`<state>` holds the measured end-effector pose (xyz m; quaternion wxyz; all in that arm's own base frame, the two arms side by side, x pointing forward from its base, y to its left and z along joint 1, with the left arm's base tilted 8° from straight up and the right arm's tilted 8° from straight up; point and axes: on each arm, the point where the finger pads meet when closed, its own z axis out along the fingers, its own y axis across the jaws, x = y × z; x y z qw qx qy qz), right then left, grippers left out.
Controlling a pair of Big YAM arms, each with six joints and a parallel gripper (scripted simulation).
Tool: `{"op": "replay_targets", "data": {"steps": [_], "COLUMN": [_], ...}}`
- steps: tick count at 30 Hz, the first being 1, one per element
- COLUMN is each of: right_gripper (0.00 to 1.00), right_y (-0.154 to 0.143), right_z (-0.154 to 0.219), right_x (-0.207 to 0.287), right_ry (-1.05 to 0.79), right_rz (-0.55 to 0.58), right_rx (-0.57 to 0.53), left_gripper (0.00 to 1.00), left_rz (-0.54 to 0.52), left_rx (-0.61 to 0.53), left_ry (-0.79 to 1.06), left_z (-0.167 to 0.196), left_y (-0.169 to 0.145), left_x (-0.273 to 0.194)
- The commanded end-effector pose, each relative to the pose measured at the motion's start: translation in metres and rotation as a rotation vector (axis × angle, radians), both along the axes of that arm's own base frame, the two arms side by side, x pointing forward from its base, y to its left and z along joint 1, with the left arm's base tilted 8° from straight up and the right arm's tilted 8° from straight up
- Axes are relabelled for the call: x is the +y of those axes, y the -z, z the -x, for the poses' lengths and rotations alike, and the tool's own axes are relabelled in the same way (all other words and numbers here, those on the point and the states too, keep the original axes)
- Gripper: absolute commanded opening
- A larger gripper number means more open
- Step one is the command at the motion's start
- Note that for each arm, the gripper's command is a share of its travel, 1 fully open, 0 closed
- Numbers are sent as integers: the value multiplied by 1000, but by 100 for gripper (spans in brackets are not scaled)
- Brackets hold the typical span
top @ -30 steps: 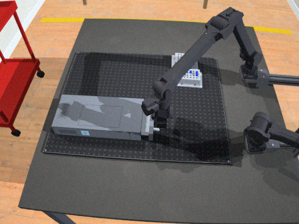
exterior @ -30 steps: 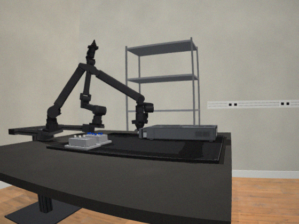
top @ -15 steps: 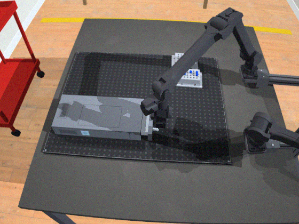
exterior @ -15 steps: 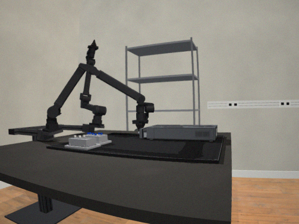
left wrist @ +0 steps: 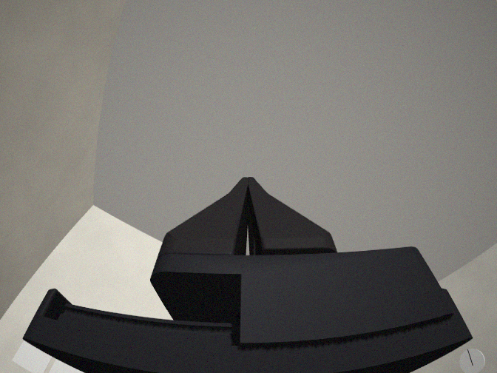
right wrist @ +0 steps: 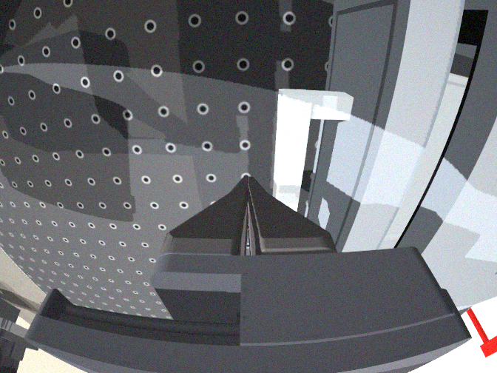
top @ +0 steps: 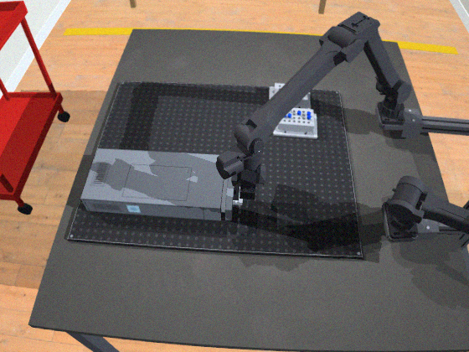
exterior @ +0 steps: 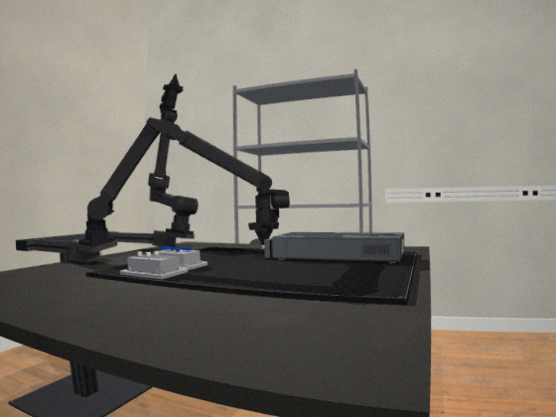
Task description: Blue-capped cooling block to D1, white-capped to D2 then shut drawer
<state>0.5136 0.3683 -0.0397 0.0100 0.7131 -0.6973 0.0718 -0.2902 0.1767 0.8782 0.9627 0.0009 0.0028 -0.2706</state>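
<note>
From the top view, I judge the task nearly finished: the blue-capped block [top: 295, 126] [exterior: 187, 258] stands on the deck nearer the cooler [top: 159, 180] [exterior: 343, 246] [right wrist: 477, 180], and the other block [top: 304, 100] [exterior: 154, 264] stands just beyond, partly hidden by my right arm. That order fits D1 and D2. The cooler's long axis runs left to right, its drawer [top: 229, 206] [exterior: 268, 249] [right wrist: 361, 68] facing right; the blocks' long axes look roughly parallel to it.

In the exterior view, both blocks look level, with blue caps on one and white on the other. I can't verify every tube's bore or the locator fit. My right end effector [exterior: 263, 242] [right wrist: 248, 186] points down at the drawer front; my left end effector [exterior: 175, 76] [left wrist: 247, 186] points up, well away.

On the left wrist view, those fingers are closed together on nothing.

On the right wrist view, the fingers are also closed and empty, beside the white handle [top: 238, 202] [right wrist: 292, 144]; I can't tell whether they touch it. The drawer remains slightly out, so I judge that pushing it home is what's left.
</note>
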Motion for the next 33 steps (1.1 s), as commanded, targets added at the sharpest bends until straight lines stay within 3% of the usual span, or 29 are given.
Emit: {"op": "replay_targets", "data": {"steps": [1,33], "right_gripper": [0,0], "right_y": [-8,-5], "right_z": [-11,-15], "right_x": [22,12], "right_ry": [-24,-15], "right_rz": [-17,-11], "right_rx": [-23,-16], "left_gripper": [0,0], "left_rz": [-19,-19], "left_rx": [29,29], "left_ry": [-8,-8], "left_z": [-18,-18], "left_y": [-8,-8], "left_x": [-14,-14]}}
